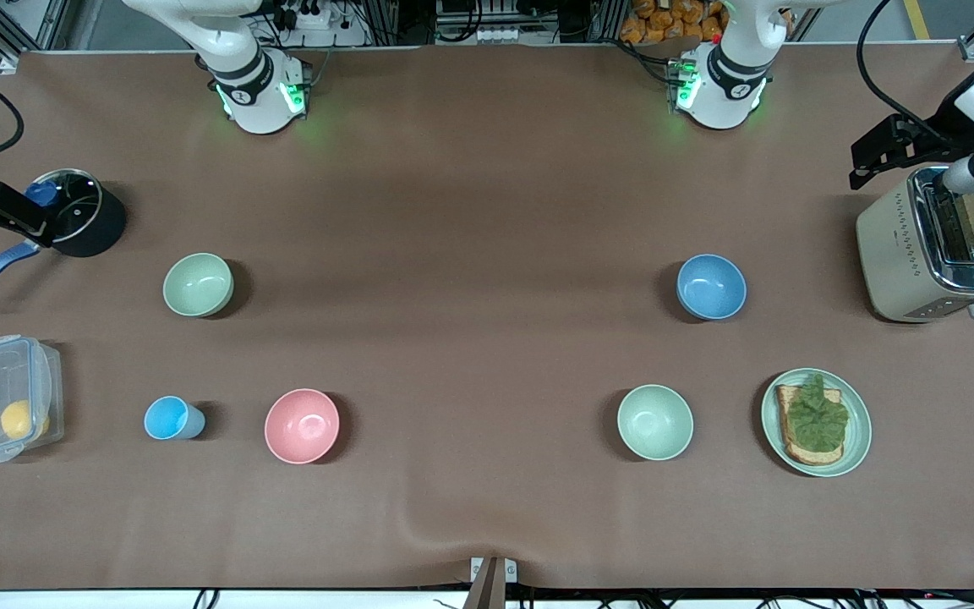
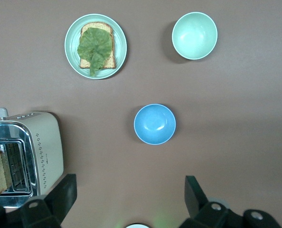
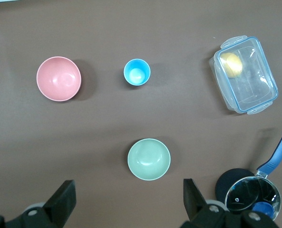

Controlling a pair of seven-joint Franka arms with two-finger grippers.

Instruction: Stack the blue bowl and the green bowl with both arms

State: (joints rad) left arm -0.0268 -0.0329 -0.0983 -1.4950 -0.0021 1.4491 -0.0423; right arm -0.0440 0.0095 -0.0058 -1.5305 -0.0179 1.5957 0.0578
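Both grippers' jaws gape wide, holding nothing: left gripper over the toaster end near the round matte blue bowl, right gripper over the pot end near the round sage-green bowl; bare brown tabletop lies between the bowls.

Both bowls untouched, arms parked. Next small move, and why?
Probably bring the left gripper down over the blue bowl: its fingers stand open, and the bowl sits alone toward that arm's end. The green bowl lies toward the right arm's end, where the right gripper also waits open, holding nothing.
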